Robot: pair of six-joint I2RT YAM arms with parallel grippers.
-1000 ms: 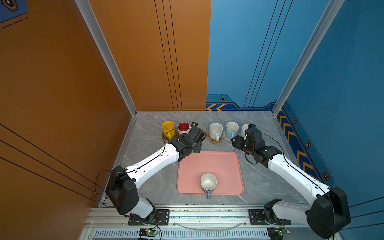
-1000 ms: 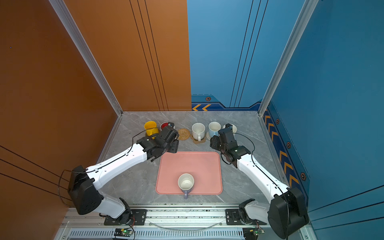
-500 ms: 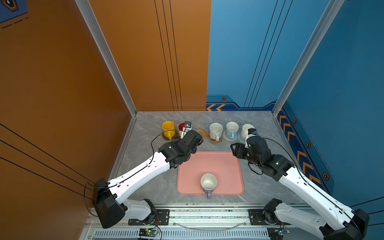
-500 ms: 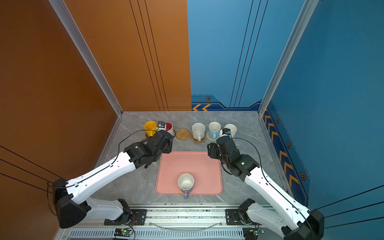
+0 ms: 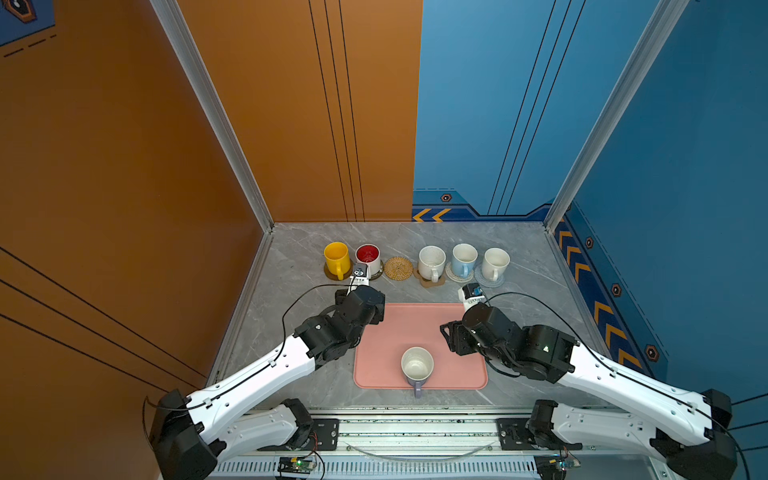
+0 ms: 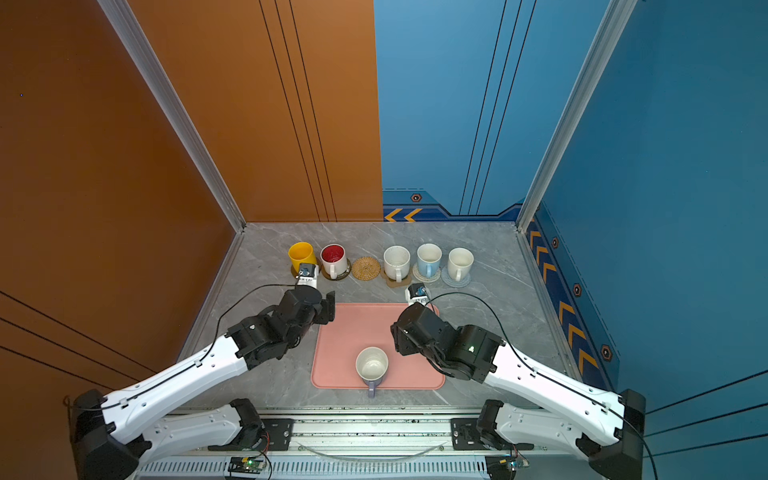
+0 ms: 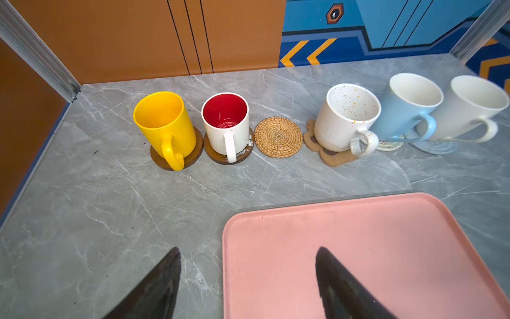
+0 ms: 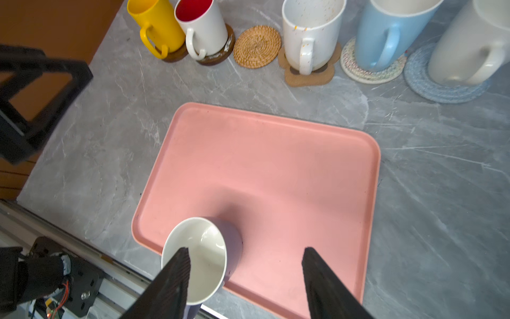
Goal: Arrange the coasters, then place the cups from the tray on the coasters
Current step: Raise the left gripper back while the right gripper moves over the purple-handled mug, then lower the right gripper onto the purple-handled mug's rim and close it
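**Arms back at the tray, one cup to go**

On the grey marble table [image 5: 291, 291], the pink tray [image 5: 415, 324] carried a single cup. Both arms had drawn back from the far row, where five cups [image 5: 432, 259] stood on coasters [image 5: 432, 281]. The left gripper [image 7: 248, 251] had spread wide, empty, over the tray's corner. The right gripper [image 8: 246, 248], also open and empty, hung near the lavender cup [image 5: 417, 365], probably bound for the bare straw coaster [image 5: 398, 268].

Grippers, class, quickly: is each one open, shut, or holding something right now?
Left gripper: open, holding nothing.
Right gripper: open, holding nothing; it is close to the mug on the tray.
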